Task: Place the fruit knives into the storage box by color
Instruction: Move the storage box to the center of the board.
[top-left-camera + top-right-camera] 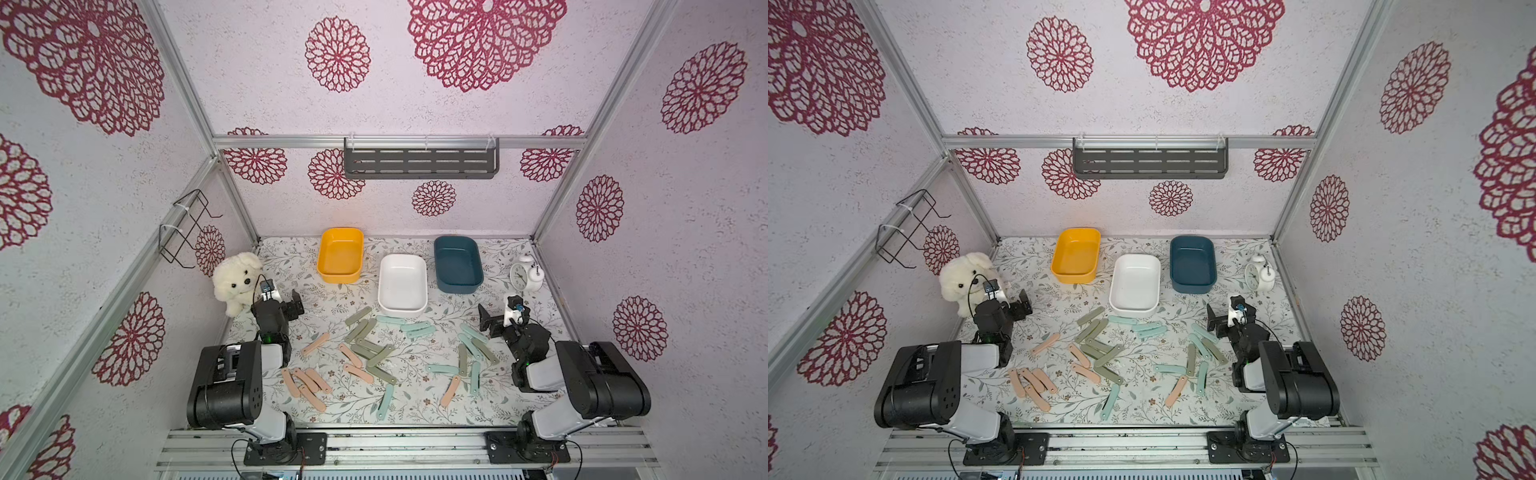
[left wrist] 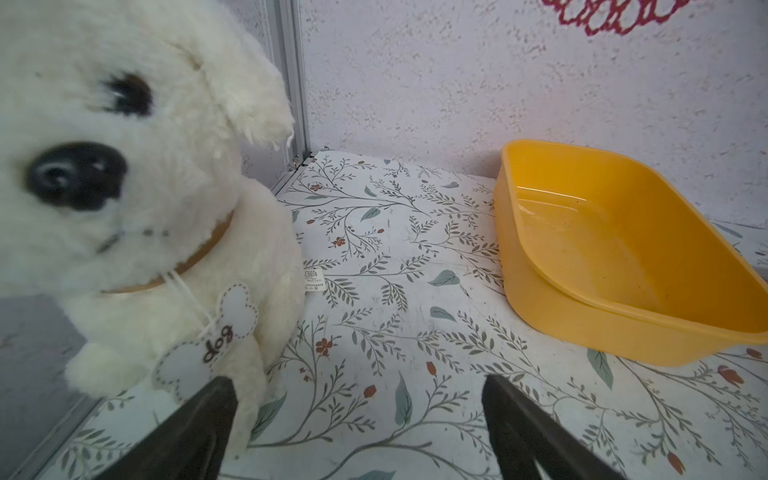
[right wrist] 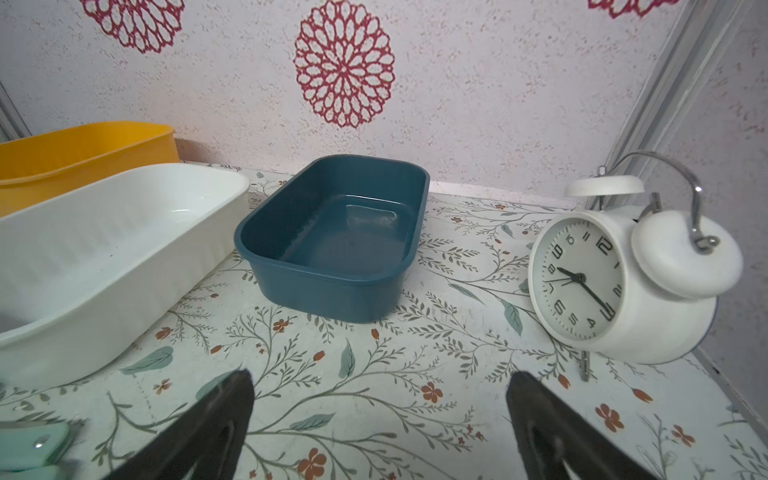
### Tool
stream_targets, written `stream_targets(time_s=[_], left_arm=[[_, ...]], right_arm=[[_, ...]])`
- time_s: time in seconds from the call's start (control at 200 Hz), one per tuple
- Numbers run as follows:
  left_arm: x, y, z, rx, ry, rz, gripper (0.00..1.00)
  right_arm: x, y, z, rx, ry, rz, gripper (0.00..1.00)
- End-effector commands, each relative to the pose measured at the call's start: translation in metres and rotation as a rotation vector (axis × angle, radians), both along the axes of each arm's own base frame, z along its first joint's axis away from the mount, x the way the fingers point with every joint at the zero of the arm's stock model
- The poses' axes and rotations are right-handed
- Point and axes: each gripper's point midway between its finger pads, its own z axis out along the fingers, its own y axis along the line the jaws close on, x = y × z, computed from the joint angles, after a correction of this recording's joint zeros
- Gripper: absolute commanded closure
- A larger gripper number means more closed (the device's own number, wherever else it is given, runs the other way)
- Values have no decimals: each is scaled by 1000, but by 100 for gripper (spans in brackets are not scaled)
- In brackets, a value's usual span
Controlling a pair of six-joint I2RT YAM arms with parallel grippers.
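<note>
The fruit knives (image 1: 380,356) are scattered flat on the floral table (image 1: 415,409), all on the near side of the white box (image 1: 402,309), towards the arm bases. The sage-green ones (image 1: 358,331) are piled just in front of the white box, and some overlap. The mint-teal ones (image 1: 417,328) are spread in front of it and to its right. The peach-pink ones (image 1: 319,380) are grouped mostly to its front left, well apart from it. A yellow box (image 1: 340,257) is set behind and left of the white box, and a dark blue box (image 1: 457,266) behind and right of it. The left gripper (image 2: 359,382) is held left of the white box, near a plush dog (image 1: 237,282), with its jaws spread wide and nothing between them. The right gripper (image 3: 381,376) is held right of the white box, near an alarm clock (image 1: 524,276), with its jaws likewise wide apart and nothing gripped.
</note>
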Motion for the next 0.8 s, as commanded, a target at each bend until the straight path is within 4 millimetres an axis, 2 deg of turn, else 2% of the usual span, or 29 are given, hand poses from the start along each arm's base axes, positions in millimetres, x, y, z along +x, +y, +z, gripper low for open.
stream_targets(time_s=[0.0, 0.525, 0.625, 0.705, 0.795], left_arm=[[3, -1, 7, 1, -26, -2, 3], [3, -1, 7, 0, -25, -2, 3], [3, -1, 7, 1, -27, -2, 3], [3, -1, 7, 0, -25, -2, 3], [3, -1, 7, 1, -27, -3, 3]], right_arm=[[5, -2, 14, 12, -44, -1, 0], [3, -3, 16, 13, -54, -8, 0], [0, -26, 17, 56, -67, -143, 0], [-11, -48, 21, 97, -102, -276, 1], [-11, -49, 23, 99, -109, -278, 0]])
